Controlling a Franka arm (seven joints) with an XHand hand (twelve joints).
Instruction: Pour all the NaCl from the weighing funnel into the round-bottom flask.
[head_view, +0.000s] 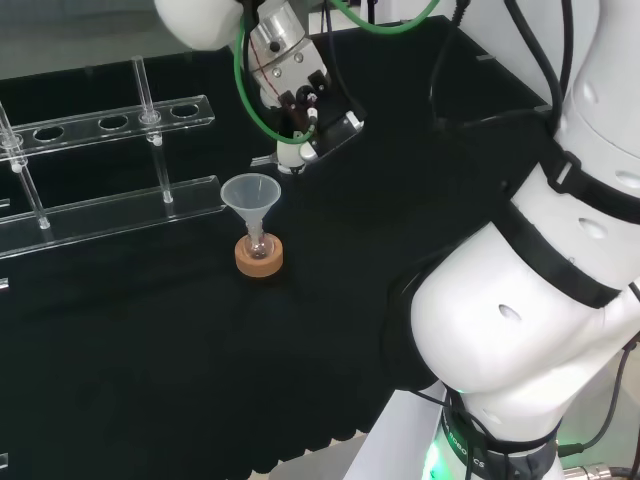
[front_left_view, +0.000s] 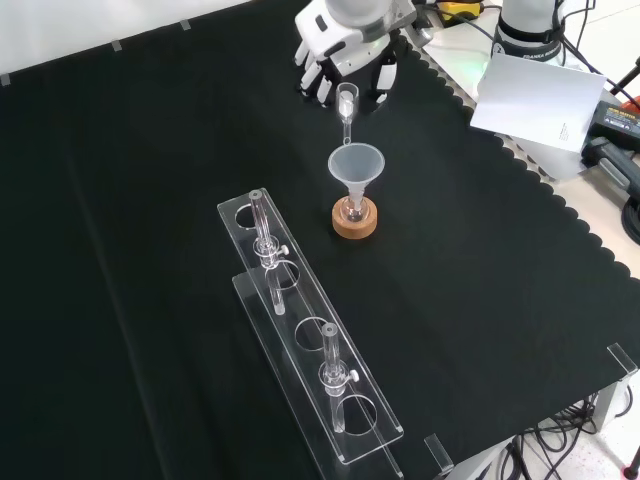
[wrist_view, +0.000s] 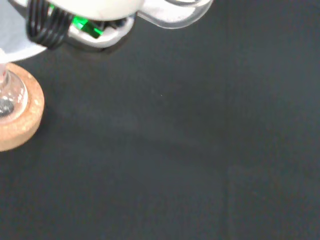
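Front view: the black and white robot hand comes in from the top edge of the black cloth, its fingers curled round a small clear glass weighing funnel. That vessel is tipped with its narrow spout pointing down, the tip just above the rim of a translucent plastic cone funnel. The cone funnel sits in the neck of a small clear round-bottom flask, which rests upright in a round cork ring stand. Whether any salt lies in the flask or in the weighing funnel cannot be told.

To the lower left of the stand in this view, near but apart from it, lies a long clear acrylic rack with round holes and upright posts, running diagonally toward the bottom edge. Bare cloth stretches wide to the right of the stand as far as the scalloped edge of the bench, and also across the whole left part.

Head view places the hand just above and right of the cone funnel, with the stand below and the rack to the left; open cloth lies in front.

Wrist view has the cork ring at one edge and bare cloth beside it.
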